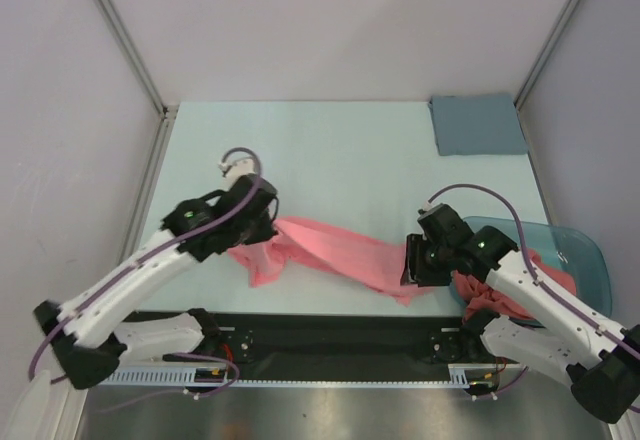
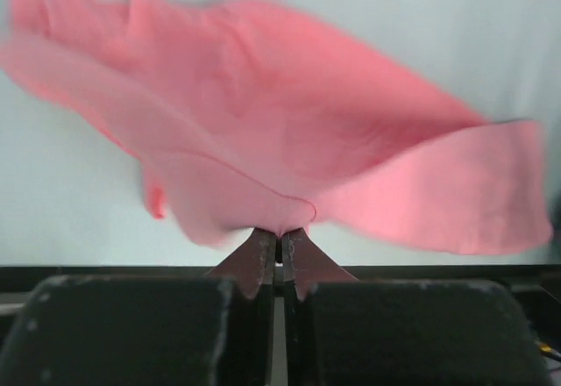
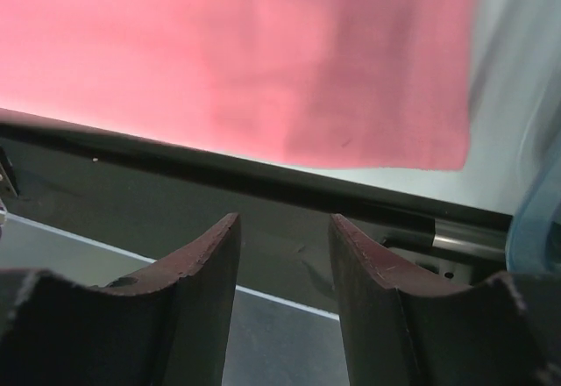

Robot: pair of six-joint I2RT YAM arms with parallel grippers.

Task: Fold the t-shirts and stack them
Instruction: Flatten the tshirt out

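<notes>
A salmon-pink t-shirt [image 1: 335, 253] lies stretched across the near part of the table, from my left gripper to my right gripper. My left gripper [image 1: 262, 232] is shut on an edge of this t-shirt [image 2: 289, 132], which billows out in front of it in the left wrist view. My right gripper [image 1: 415, 263] is open and empty, at the shirt's right end near the table's front edge. In the right wrist view the shirt [image 3: 237, 53] lies beyond the open fingers [image 3: 206, 254]. More pink t-shirt fabric [image 1: 540, 280] sits in the teal tub [image 1: 585, 255].
A grey-blue cloth [image 1: 478, 124] lies flat at the back right corner. The teal tub stands at the right edge beside my right arm. A black rail [image 1: 330, 335] runs along the table's near edge. White walls enclose the table.
</notes>
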